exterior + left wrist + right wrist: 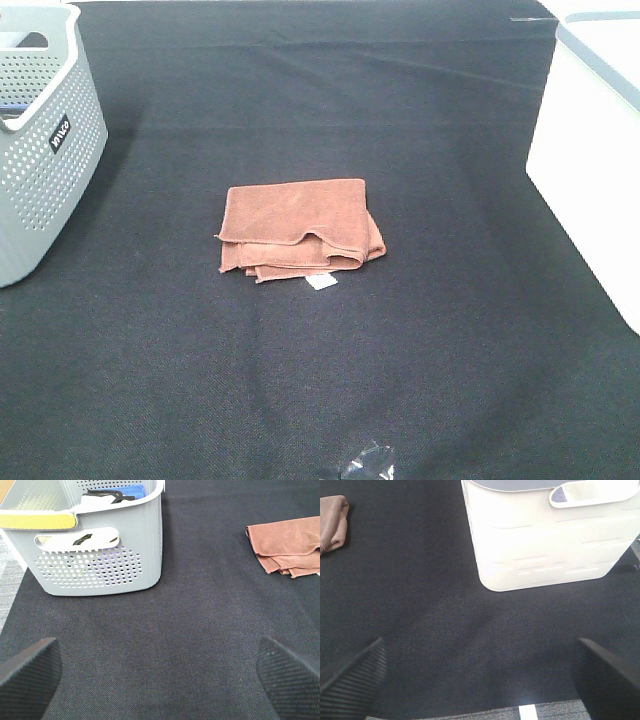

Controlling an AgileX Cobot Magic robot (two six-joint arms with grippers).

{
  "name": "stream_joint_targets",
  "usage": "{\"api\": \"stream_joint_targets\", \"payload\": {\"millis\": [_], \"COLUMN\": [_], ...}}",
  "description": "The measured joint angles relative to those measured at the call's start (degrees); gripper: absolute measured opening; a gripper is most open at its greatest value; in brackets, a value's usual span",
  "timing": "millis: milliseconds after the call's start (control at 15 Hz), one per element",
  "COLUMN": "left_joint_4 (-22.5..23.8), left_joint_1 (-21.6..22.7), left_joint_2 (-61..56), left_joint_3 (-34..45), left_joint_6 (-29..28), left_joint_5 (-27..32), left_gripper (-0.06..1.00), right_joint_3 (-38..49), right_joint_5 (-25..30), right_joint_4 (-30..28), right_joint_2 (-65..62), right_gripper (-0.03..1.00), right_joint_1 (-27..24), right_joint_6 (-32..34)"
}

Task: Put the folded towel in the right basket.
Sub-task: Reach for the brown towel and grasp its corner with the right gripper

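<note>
The folded towel point(298, 226) is lying centred on the desk point(400, 380), long axis running left-right, left of the right tool point(480, 680), which is gaping wide and empty, like the left tool point(160, 677), near the white basket point(590, 160).

The worktop point(320, 400) is covered edge to edge with a black woven cloth point(165, 645), matte and finely textured, with a few shallow creases running across its far part. Even, diffuse light falls on the worktop from above, leaving a faint pale sheen on the weave and only soft shadows. Beyond the worktop's left edge a strip of grey floor point(7, 575) with paler stripes shows, and past the worktop's near edge on the right side the grey surface carries a small white mark point(527, 712).
</note>
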Motion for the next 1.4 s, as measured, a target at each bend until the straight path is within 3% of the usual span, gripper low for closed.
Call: {"api": "stream_joint_targets", "payload": {"millis": [200, 533, 600, 800, 933, 1133, 1267, 1400], "left_joint_4": [0.00, 0.00, 0.00, 0.00, 0.00, 0.00, 0.00, 0.00], "left_joint_1": [0.00, 0.00, 0.00, 0.00, 0.00, 0.00, 0.00, 0.00], "left_joint_2": [0.00, 0.00, 0.00, 0.00, 0.00, 0.00, 0.00, 0.00], "left_joint_3": [0.00, 0.00, 0.00, 0.00, 0.00, 0.00, 0.00, 0.00], "left_joint_6": [0.00, 0.00, 0.00, 0.00, 0.00, 0.00, 0.00, 0.00], "left_joint_5": [0.00, 0.00, 0.00, 0.00, 0.00, 0.00, 0.00, 0.00], "left_gripper": [0.99, 0.99, 0.99, 0.99, 0.99, 0.99, 0.99, 0.99], "right_joint_3": [-3.84, -32.60, -32.60, -42.74, -46.58, -53.29, -61.71, -72.99], "right_joint_5": [-2.81, 5.10, 5.10, 5.50, 5.39, 0.29, -1.66, -0.92], "right_joint_4": [0.11, 0.63, 0.63, 2.06, 9.17, 25.15, 27.50, 34.38], "right_joint_2": [4.64, 48.41, 48.41, 64.17, 72.82, 85.89, 97.17, 109.26], "right_gripper": [0.97, 0.97, 0.97, 0.97, 0.97, 0.96, 0.96, 0.96], "right_joint_1": [0.00, 0.00, 0.00, 0.00, 0.00, 2.01, 7.05, 10.14], "right_joint_6": [-7.10, 1.55, 1.55, 1.89, -1.26, -6.82, -7.28, -9.63]}}
